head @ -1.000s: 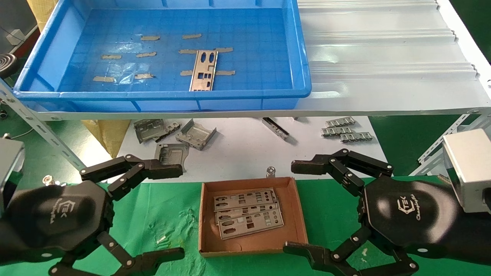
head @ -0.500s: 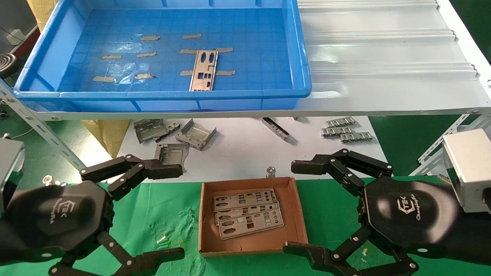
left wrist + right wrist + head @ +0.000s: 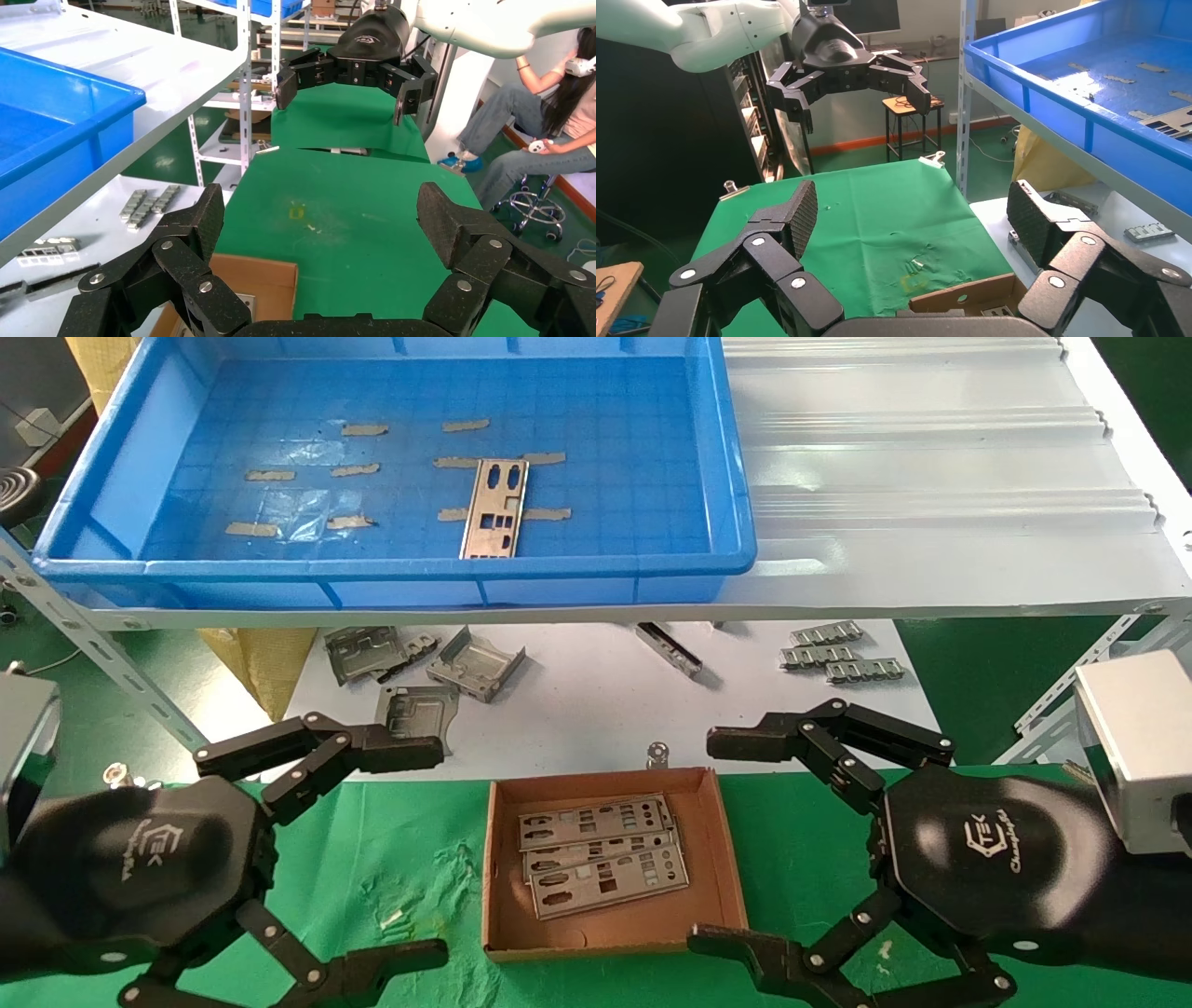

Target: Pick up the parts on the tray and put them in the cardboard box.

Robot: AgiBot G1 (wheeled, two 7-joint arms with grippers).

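One silver plate [image 3: 494,508] lies on the floor of the blue tray [image 3: 102,477] on the shelf; it also shows in the right wrist view [image 3: 1171,121]. The cardboard box [image 3: 717,854] sits on the green cloth and holds a few stacked silver plates [image 3: 601,854]. My left gripper [image 3: 424,850] is open and empty to the left of the box, above the cloth. My right gripper [image 3: 715,840] is open and empty to the right of the box. The box's corner shows in the left wrist view [image 3: 260,281] and in the right wrist view [image 3: 961,295].
Bent grey brackets [image 3: 419,668] and small ridged strips [image 3: 838,654] lie on the white surface under the shelf. A white ridged shelf top [image 3: 931,477] lies right of the tray. A slotted shelf post [image 3: 102,645] slants at the left. A seated person [image 3: 541,133] is beyond the table.
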